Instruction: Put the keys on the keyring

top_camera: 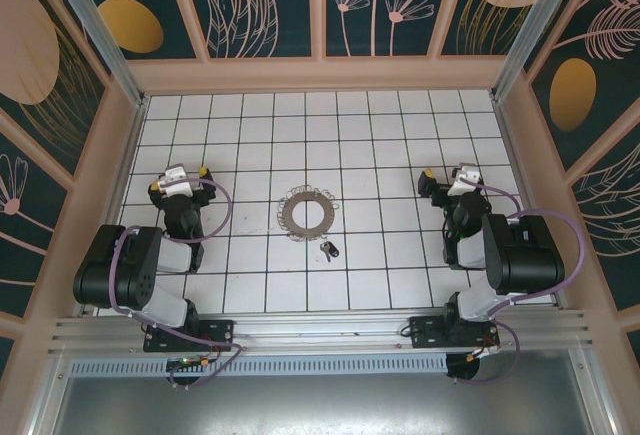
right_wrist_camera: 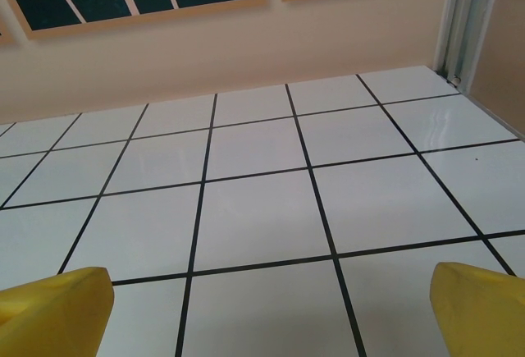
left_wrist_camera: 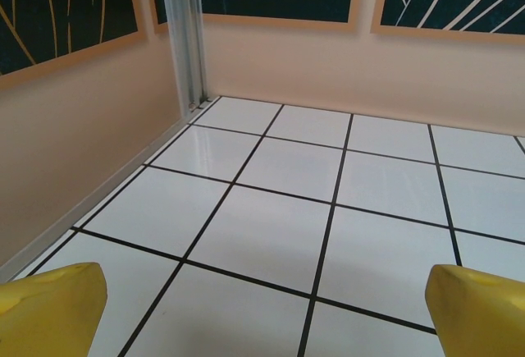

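White table (top_camera: pixel 250 275) gridded black, grey keyring (top_camera: pixel 286 215), dark keys (top_camera: pixel 329 249), teal floral walls (top_camera: pixel 350 15).

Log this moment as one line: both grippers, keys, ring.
left gripper: open, empty | right gripper: open, empty | keys: on table, beside ring, not threaded | ring: flat on table

1. the left arm (top_camera: pixel 130 270) is folded, elbow back near its base, forearm reaching forward.
2. the left gripper (top_camera: pixel 180 177) has its jaws spread wide and holds nothing. its yellow fingertips (left_wrist_camera: pixel 49 308) sit far apart.
3. the right arm (top_camera: pixel 520 250) is folded the same way.
4. the right gripper (top_camera: pixel 447 175) is equally wide and empty, with its yellow pads (right_wrist_camera: pixel 484 308) far apart.
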You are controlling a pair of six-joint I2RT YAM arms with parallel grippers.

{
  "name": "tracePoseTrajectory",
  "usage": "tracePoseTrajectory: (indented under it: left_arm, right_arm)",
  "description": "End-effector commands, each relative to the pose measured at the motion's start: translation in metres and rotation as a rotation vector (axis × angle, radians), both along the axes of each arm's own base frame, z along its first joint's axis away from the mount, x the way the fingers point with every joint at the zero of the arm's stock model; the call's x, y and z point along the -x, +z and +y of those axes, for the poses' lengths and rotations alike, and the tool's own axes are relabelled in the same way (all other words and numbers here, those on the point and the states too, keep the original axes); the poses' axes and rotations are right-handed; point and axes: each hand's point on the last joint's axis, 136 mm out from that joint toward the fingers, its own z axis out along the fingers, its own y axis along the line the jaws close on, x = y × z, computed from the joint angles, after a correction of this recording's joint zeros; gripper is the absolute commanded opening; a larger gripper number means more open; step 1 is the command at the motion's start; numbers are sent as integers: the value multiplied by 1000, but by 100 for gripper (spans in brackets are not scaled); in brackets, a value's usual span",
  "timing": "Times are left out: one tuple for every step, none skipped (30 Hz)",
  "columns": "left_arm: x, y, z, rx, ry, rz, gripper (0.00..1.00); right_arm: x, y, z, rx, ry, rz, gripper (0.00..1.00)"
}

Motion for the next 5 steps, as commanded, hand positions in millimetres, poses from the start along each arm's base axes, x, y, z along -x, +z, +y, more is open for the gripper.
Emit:
tracePoseTrajectory:
  left_arm:
    - [0,9,1,23,-3,-46,99]
    - [0,9,1,22,-3,-47,99]
    - [0,9,1,22,-1,-46,99]
    - [0,9,1,22,-1,-46,99]
    - [0,9,1,22,-3,-47,99]
  right_arm:
    - [-4,8,-4,-6,-20,-27,99]
    - [-5,8,-4,-6,-20,-26,99]
    - [-4,8,-4,-6,-20,-26,99]
    - [-4,9,-4,-4,-21,-30,99]
    - [-4,8,-4,-4,-21,-28,99]
